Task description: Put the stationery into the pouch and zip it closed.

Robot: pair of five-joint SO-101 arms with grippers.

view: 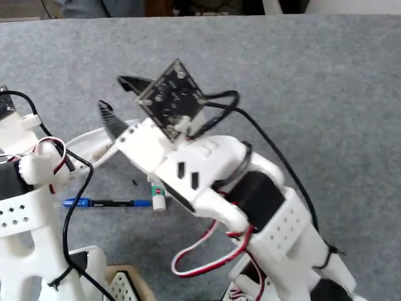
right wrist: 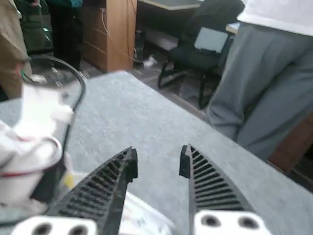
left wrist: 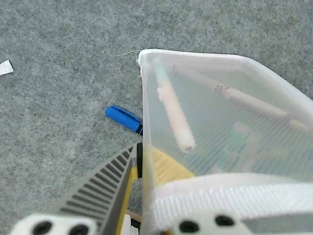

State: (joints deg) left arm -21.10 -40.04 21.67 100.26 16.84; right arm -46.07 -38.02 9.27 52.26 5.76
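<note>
done so far: I judge us partway. Two pale pens (left wrist: 173, 115) already sit inside the pouch (left wrist: 230, 132), showing through its translucent wall.
left to do: by my reckoning the blue pen (view: 109, 202) and the small white and green item (view: 158, 198) need to go in, then the zip gets pulled. Whether that zip is open right now I can't tell.
blue pen: nearest to me, flat on the table (view: 326, 81), close to the near edge and left of the middle. Its long axis runs parallel to that near edge, blue cap towards the left edge, dark barrel towards the right edge.
small white and green item: at the pen's tail end, touching or just beside it, I can't say which. It lies crosswise to the pen.
left gripper (left wrist: 145, 169): a bit farther in, clamped on the pouch's corner, ribbed finger on one face and white jaw on the other. That's my hold, and it looks firm.
pouch: held above the table, as far as I can judge, just beyond the pen and left of the middle. Its long axis runs from my left gripper out towards the table's middle. The zip edge runs out from that gripper; one pen inside points end-on at it, the other lies along it.
right gripper (right wrist: 157, 161): farthest in, hanging over the pouch with jaws well apart and nothing between them. It's empty and pointing towards the far left corner.
</note>
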